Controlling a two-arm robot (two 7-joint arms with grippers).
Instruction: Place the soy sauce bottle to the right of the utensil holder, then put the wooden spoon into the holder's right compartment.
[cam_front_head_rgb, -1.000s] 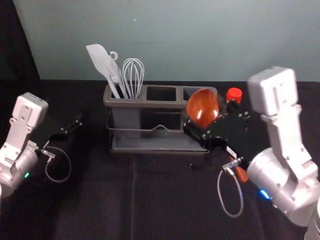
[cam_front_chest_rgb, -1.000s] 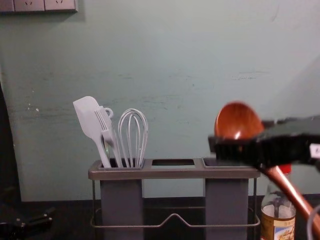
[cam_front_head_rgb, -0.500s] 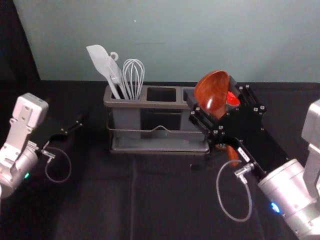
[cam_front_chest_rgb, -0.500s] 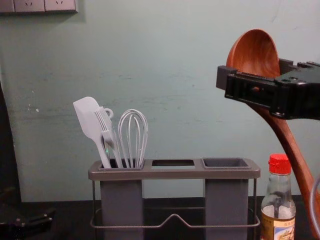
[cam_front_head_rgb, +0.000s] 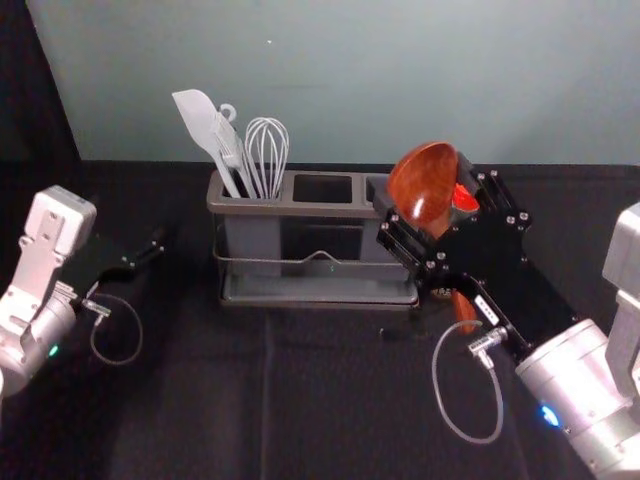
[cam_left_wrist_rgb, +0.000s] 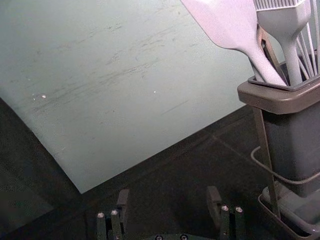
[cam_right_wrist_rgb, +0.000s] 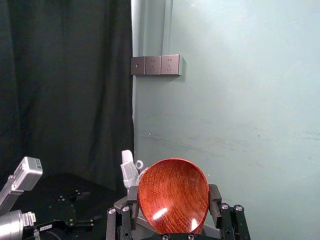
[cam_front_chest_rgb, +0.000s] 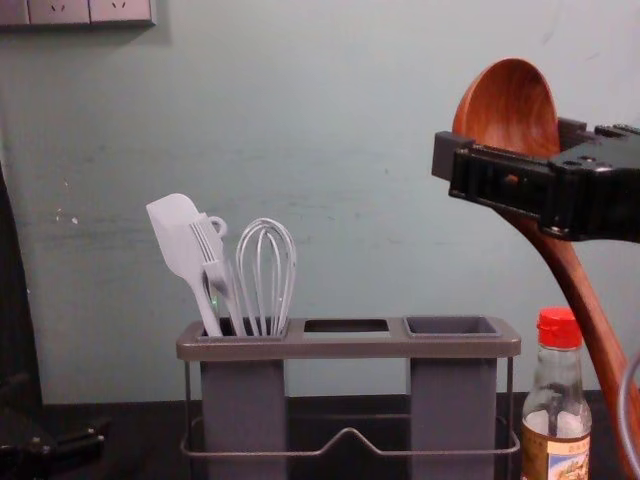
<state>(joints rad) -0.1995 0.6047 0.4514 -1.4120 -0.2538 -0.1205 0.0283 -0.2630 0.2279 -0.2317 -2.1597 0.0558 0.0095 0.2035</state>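
Looking down from the head, I can't make out most of the soy sauce bottle (cam_front_head_rgb: 464, 198), right of the utensil holder (cam_front_head_rgb: 330, 209): the right end effector (cam_front_head_rgb: 421, 180) covers it, plus part of the holder's right compartment (cam_front_head_rgb: 376, 188) and a stretch of the wooden spoon (cam_front_head_rgb: 422, 183)'s handle. From the chest, the bottom edge chops off the bottle's base and the holder's foot; right of the holder, the label's small print is unreadable and the handle's end runs off. The whisk (cam_front_head_rgb: 267, 150)'s lower end is hidden inside the holder's left compartment.
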